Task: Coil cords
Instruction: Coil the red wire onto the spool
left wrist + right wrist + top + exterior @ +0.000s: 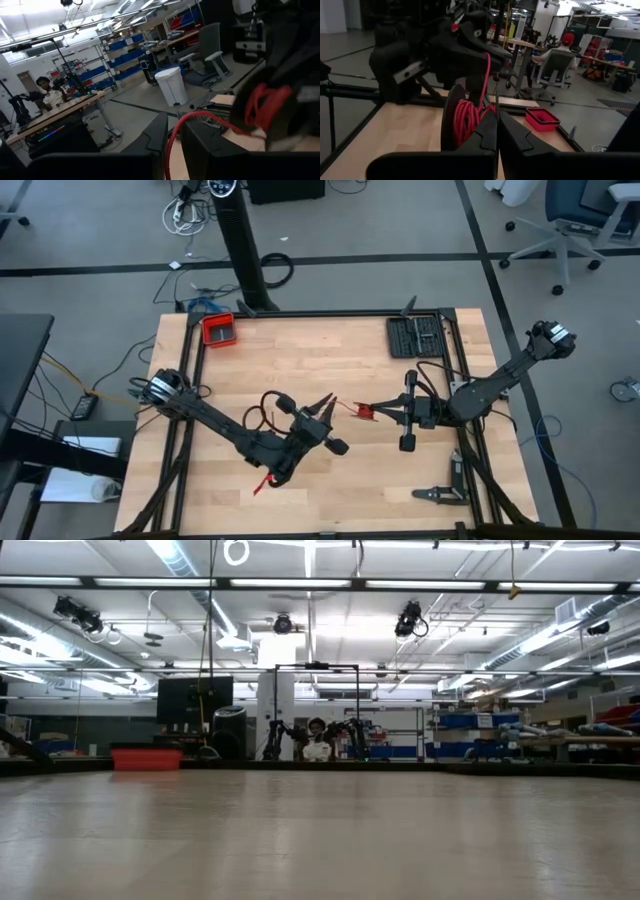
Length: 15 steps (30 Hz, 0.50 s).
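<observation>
Thin red cord [364, 413]: small coiled bundle mid-table, short strand running toward centre; loops upright, tight.

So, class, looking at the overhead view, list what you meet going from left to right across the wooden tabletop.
red tray → left gripper → red cord bundle → right gripper → black tool case

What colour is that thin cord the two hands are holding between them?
Red. The cord shows best in the right wrist view, wound in a small coil just ahead of the right hand.
</observation>
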Each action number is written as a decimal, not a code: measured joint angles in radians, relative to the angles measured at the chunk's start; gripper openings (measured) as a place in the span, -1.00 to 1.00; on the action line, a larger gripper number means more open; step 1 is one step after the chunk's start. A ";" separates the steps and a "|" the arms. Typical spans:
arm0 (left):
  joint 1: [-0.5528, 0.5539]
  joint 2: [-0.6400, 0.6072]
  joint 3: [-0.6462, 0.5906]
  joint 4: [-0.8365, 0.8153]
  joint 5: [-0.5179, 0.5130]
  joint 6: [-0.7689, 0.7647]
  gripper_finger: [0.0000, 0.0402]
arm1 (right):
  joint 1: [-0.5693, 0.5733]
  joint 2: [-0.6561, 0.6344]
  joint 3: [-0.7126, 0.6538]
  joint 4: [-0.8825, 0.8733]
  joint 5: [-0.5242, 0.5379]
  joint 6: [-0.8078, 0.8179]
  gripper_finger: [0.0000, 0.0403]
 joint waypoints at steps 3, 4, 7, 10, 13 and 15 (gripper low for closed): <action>0.001 0.000 0.000 0.025 0.001 0.003 -0.74 | -0.002 0.015 0.000 -0.001 0.000 0.005 -0.99; 0.001 0.000 0.000 0.025 0.006 0.004 -0.74 | -0.005 0.020 0.000 -0.004 0.000 0.005 -0.99; 0.001 0.000 0.000 0.043 0.035 0.001 -0.74 | -0.017 0.034 0.000 -0.008 0.001 0.005 -0.99; 0.001 0.000 0.000 0.050 0.063 -0.007 -0.74 | -0.032 0.051 0.000 -0.017 0.001 0.008 -0.99; 0.001 0.000 0.000 0.069 0.085 -0.010 -0.74 | -0.051 0.070 0.000 -0.027 0.002 0.020 -0.99; 0.001 0.000 0.000 0.072 0.110 -0.030 -0.74 | -0.067 0.085 0.000 -0.029 0.006 0.021 -0.99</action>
